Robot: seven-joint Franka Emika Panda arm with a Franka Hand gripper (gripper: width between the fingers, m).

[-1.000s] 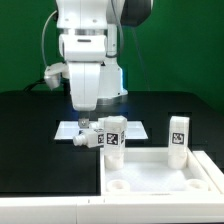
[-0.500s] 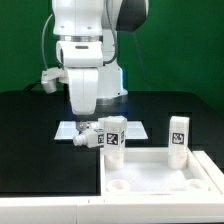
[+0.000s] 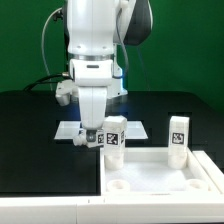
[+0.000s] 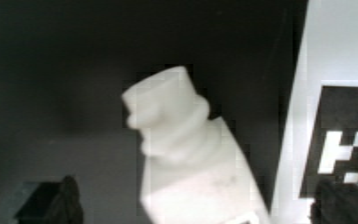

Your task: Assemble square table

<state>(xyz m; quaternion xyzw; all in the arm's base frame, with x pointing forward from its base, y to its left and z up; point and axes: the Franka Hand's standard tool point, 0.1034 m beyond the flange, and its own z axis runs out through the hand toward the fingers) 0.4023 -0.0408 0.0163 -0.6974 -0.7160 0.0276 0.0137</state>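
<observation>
One square table, partly assembled: two legs stand in the slab.

Slab (image 3: 150,172): flat on the worktop (image 3: 30,150), near the pincer (image 3: 92,137), on the exterior view's right of it and nearer the camera. Its round corner holes face up, and those in view are unfilled.

Legs: four seen.
- Lying leg (image 4: 185,150): white, on its side directly under the pincer, between the two fingers. As far as the wrist view shows, it touches neither.
- Tagged leg (image 3: 114,134): upright, just beside the pincer.
- Far leg (image 3: 178,134): upright, well apart from the pincer, in the slab's far corner.
- Fourth leg: lying behind the tagged leg, mostly hidden.

Pincer: jaws wide apart, holding nothing.

Step in hand, as judged: grasping the lying leg.
- Centre the leg between the fingers before closing.
- Grip across its body, not its end.
- Keep the outer finger off the tagged leg.

Surface: worktop black, matt and flat. The marker board (image 3: 68,128) is white and lies behind the pincer on the exterior view.

Room: green wall (image 3: 190,60) behind.
</observation>
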